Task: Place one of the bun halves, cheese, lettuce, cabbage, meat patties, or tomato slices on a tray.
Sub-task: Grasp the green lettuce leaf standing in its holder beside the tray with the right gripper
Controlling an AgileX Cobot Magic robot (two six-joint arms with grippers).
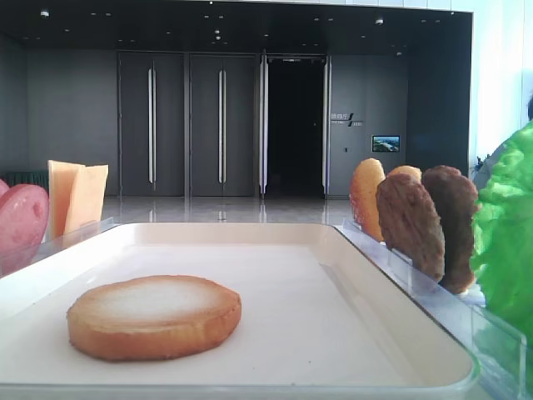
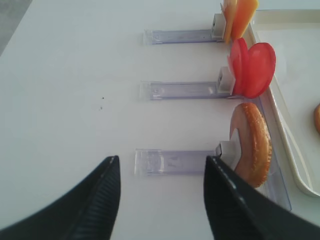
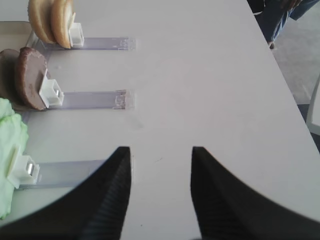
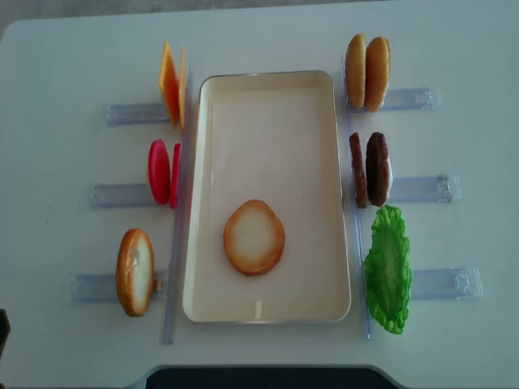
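With one bun half [image 4: 254,237] lying flat at the lower centre of the tray [image 4: 268,79], both the left gripper [image 2: 162,200] and the right gripper [image 3: 160,195] stood open and empty, so the next ingredient likely awaited picking.

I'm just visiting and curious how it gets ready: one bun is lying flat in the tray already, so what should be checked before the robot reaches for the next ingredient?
1. Tray has bare room beside the bun half lying in it: ok.
2. Left gripper open with nothing between its fingers: ok.
3. Right gripper empty, jaws apart: ok.
4. Meat patties upright in their rack on the right: ok.
5. Tomato slices and cheese standing on the left: ok.
6. Lettuce seated properly in its holder: cannot tell; it covers the holder.
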